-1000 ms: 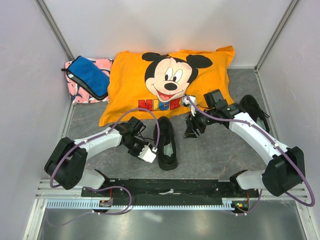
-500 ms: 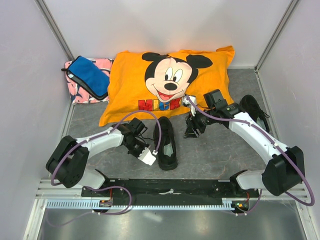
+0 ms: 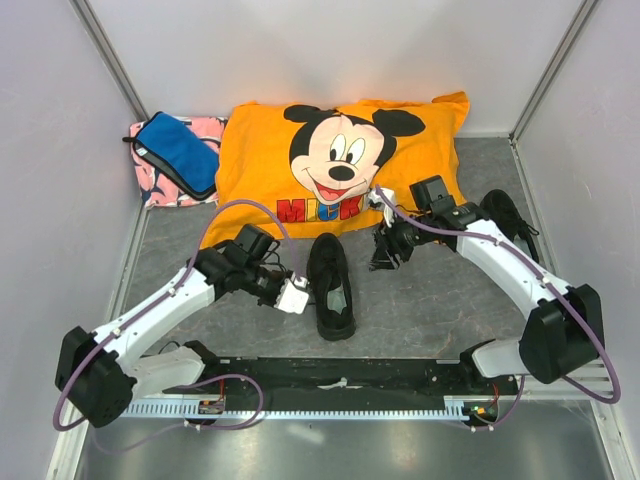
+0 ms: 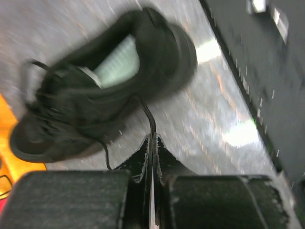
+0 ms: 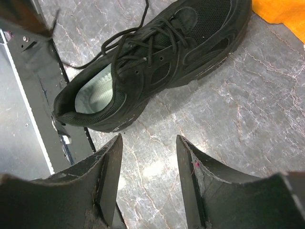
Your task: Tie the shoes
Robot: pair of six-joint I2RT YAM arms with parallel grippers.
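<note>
One black shoe (image 3: pixel 331 285) lies in the middle of the table, toe towards the pillow, with its laces loose. In the left wrist view it (image 4: pixel 105 90) is blurred, and a thin black lace (image 4: pixel 148 117) runs from it into my left gripper (image 4: pixel 153 137), which is shut on the lace. That gripper (image 3: pixel 303 294) sits just left of the shoe. My right gripper (image 3: pixel 383 258) is open and empty to the right of the shoe's toe. The right wrist view shows the shoe (image 5: pixel 157 57) beyond its fingertips (image 5: pixel 113 160). The second shoe (image 3: pixel 508 225) lies at the right, behind the right arm.
An orange Mickey pillow (image 3: pixel 300 190) fills the back of the table; its corner shows in the right wrist view (image 5: pixel 286 12). A blue pouch (image 3: pixel 178 152) lies on a pink cloth (image 3: pixel 160 190) at the back left. A black rail (image 3: pixel 340 375) runs along the near edge.
My left arm has stretched out and its gripper has moved a little away from the near edge, still beside the shoe. The right gripper has barely moved.
</note>
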